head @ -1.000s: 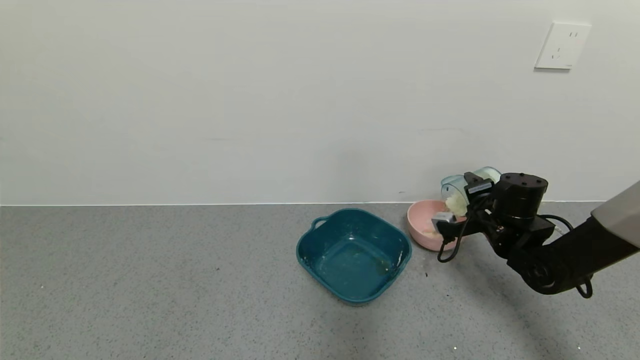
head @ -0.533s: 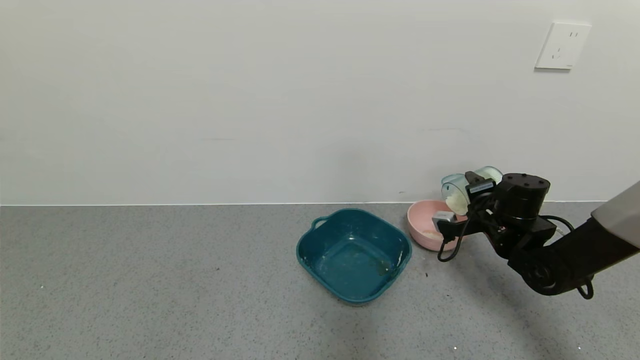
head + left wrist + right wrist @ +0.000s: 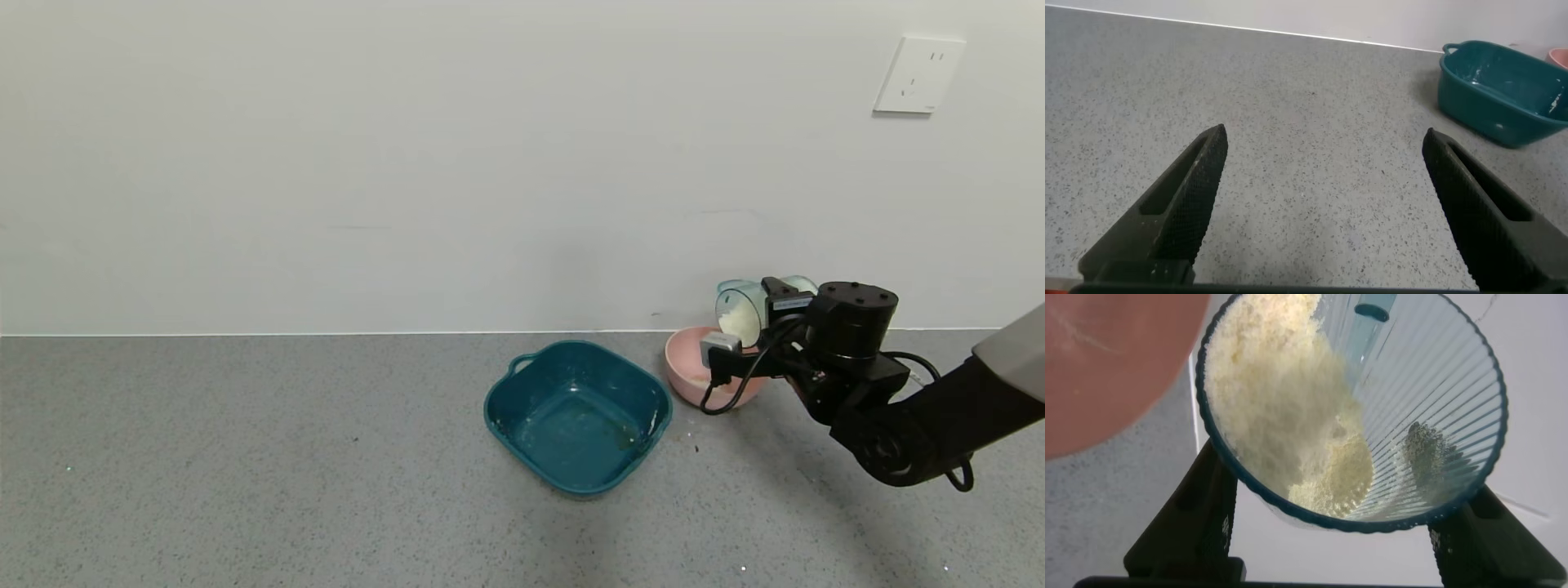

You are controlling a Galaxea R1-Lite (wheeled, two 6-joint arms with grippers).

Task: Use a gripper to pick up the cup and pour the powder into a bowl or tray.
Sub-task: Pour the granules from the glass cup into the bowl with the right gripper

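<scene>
Two black fingers of the right gripper (image 3: 763,314) are clamped on either side of the cup (image 3: 741,309), which is tipped nearly onto its side just above the far edge of the pink bowl (image 3: 686,369), mouth turned toward the teal tray (image 3: 577,415). From the right wrist view the cup (image 3: 1372,416) is thin translucent blue-green plastic, ribbed all the way down and tapering to its base, so it looks light and a little springy; I'd judge a squeeze across the middle of the wall, as now, holds best, since the ribs give the pads some bite while the taper could let it slide if the grip loosens. The powder (image 3: 1282,400) is a pale, slightly creamy, clumpy mass banked against the lower wall up to the rim, with a dusting stuck to the ribs deeper in; it seems likely to cling and drop in lumps rather than flow evenly. The bowl is glossy and smooth-sided, and probably light enough to be nudged. The grey speckled counter (image 3: 245,457) looks matte and hard. Off to the side the left gripper (image 3: 1323,212) hangs wide open over the bare counter, holding nothing.
</scene>
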